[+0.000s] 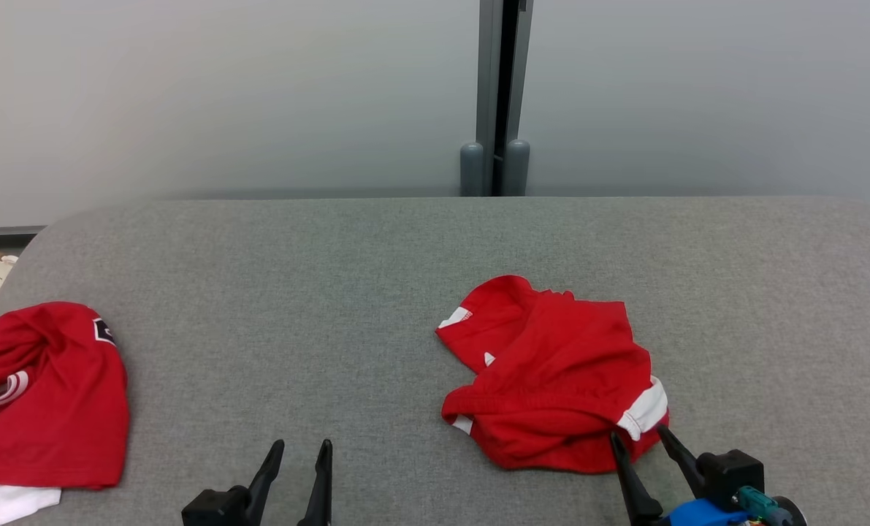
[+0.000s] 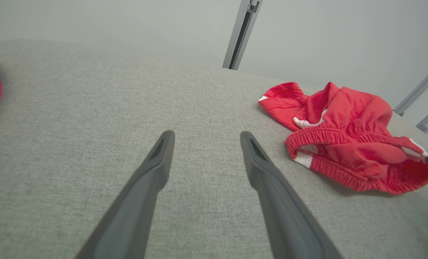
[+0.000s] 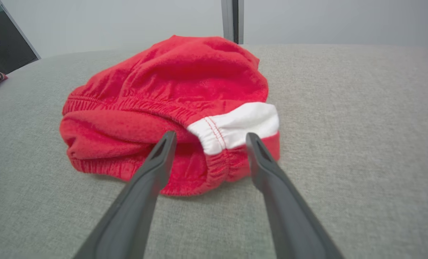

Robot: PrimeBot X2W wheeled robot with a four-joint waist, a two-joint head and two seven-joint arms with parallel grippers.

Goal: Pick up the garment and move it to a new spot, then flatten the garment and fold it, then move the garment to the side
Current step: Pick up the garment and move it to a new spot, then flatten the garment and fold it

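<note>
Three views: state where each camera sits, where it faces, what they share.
Head view: on the head, facing down at the table; left gripper, right gripper at bottom.
Left wrist view: left wrist, along its open fingers over bare table.
Right wrist view: right wrist, along its open fingers to the red garment.
All share that garment.

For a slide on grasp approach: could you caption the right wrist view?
Open right hand poised at the white-trimmed elastic edge of crumpled red shorts on a grey fabric surface.
</note>
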